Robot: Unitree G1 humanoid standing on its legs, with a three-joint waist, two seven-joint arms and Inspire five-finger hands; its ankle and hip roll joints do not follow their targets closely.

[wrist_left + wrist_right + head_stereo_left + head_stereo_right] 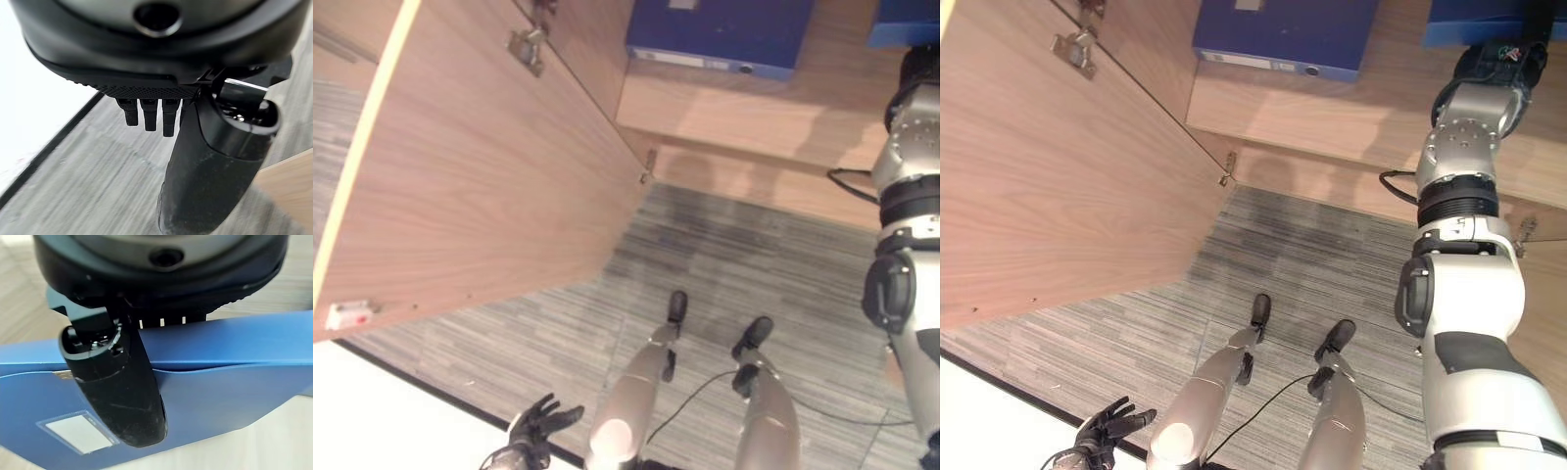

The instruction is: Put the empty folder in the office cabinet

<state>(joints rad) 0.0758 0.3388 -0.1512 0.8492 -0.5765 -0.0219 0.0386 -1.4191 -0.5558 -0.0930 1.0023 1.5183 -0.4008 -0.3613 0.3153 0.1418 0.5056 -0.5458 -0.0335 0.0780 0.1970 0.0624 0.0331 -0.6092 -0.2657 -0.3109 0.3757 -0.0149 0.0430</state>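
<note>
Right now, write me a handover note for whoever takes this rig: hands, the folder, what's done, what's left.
Left hand: hangs low over the grey carpet, fingers relaxed and spread, holding nothing.
Right hand: arm raised into the open wooden cabinet; its thumb lies across the face of a blue folder and the fingers go behind it, so it is gripping that folder.
Another blue folder already lies flat on the cabinet shelf. The cabinet door stands open.
Done: folder carried up to the cabinet.
Left: set it on the shelf, release, pull the arm out.
</note>
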